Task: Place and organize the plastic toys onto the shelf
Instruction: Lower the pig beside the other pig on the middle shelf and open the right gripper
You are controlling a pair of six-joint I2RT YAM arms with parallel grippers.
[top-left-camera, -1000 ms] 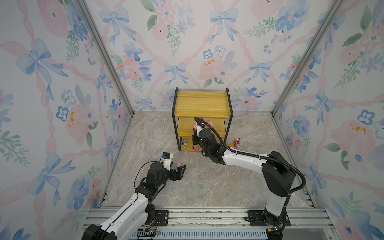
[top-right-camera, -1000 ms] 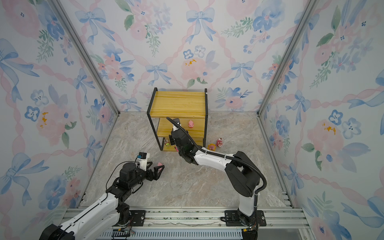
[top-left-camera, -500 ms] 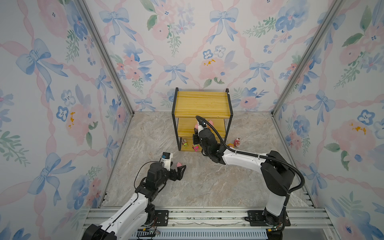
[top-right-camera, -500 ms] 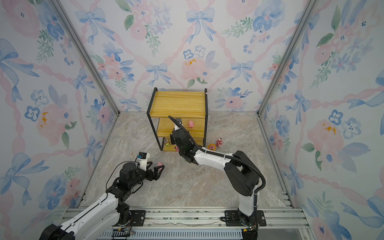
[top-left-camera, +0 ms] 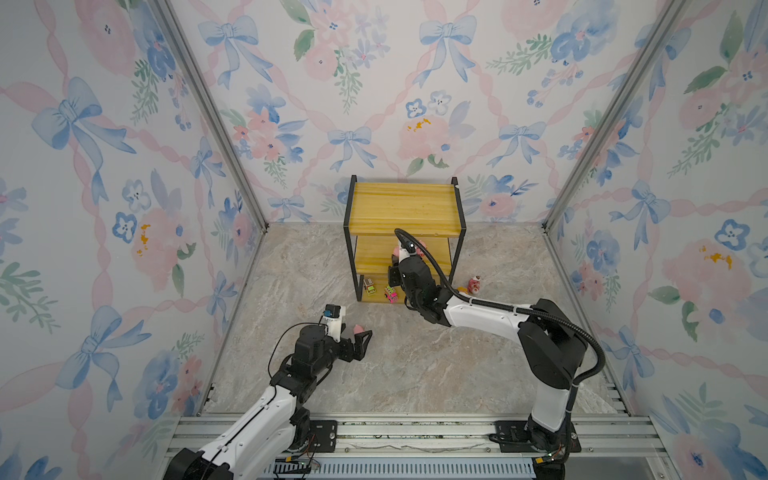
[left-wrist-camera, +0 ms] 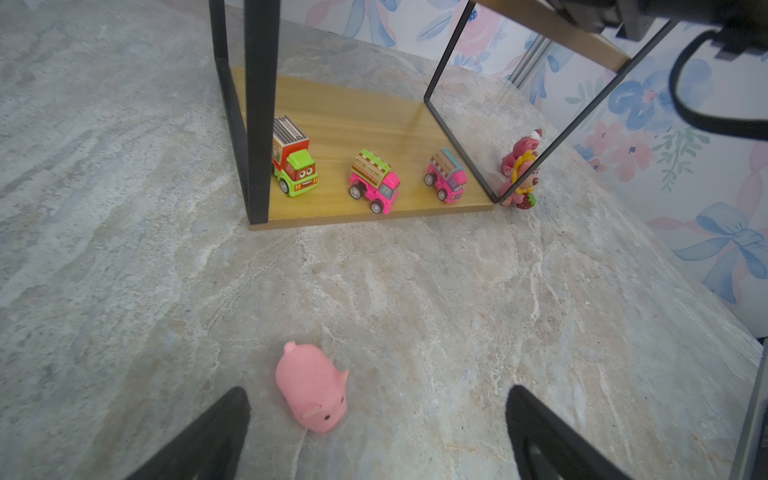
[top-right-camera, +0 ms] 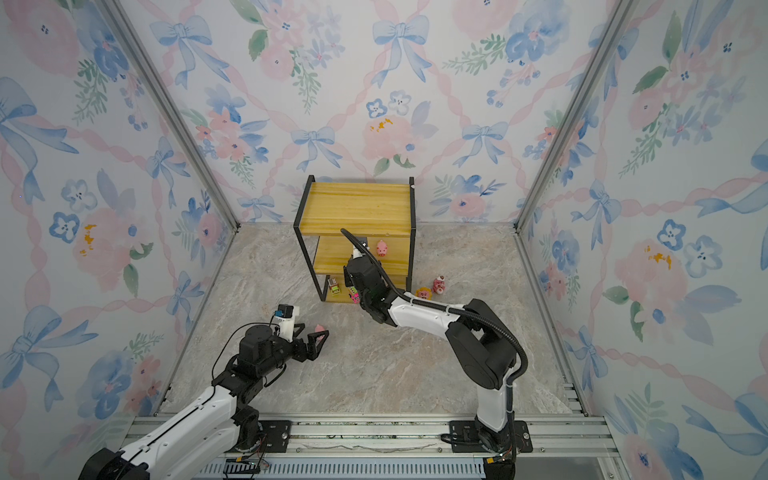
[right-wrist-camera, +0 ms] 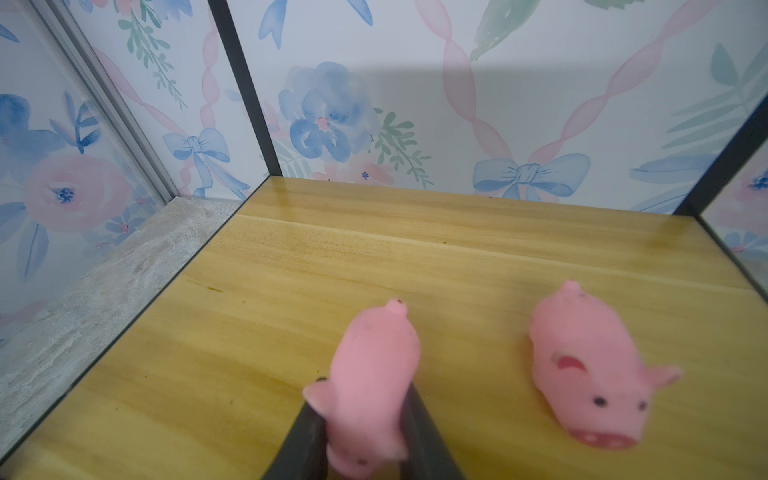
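The shelf (top-left-camera: pixel 405 203) (top-right-camera: pixel 355 208) stands at the back of the floor. My right gripper (right-wrist-camera: pixel 365 415) reaches into its middle tier, shut on a pink pig (right-wrist-camera: pixel 374 365) held just over the board. A second pig (right-wrist-camera: pixel 590 374) (top-right-camera: pixel 381 248) lies on that board beside it. My left gripper (left-wrist-camera: pixel 378 415) (top-left-camera: pixel 360 338) hangs open low over the floor, with a third pig (left-wrist-camera: pixel 313 386) (top-right-camera: pixel 319 328) lying between its fingers, nearer one finger. Three toy vehicles stand on the bottom board: a green truck (left-wrist-camera: pixel 293 160) and two pink ones (left-wrist-camera: pixel 374 180) (left-wrist-camera: pixel 446 174).
Two pink bear figurines stand on the floor just right of the shelf: a plain one (top-right-camera: pixel 439 284) (left-wrist-camera: pixel 521 149) and one with sunflower petals (top-right-camera: pixel 423 293) (left-wrist-camera: pixel 521 178). The shelf's black frame posts (left-wrist-camera: pixel 259 108) flank the tiers. Floral walls close in on three sides.
My right gripper has edged slightly further into the middle tier with the pig in it. The left arm has not moved.
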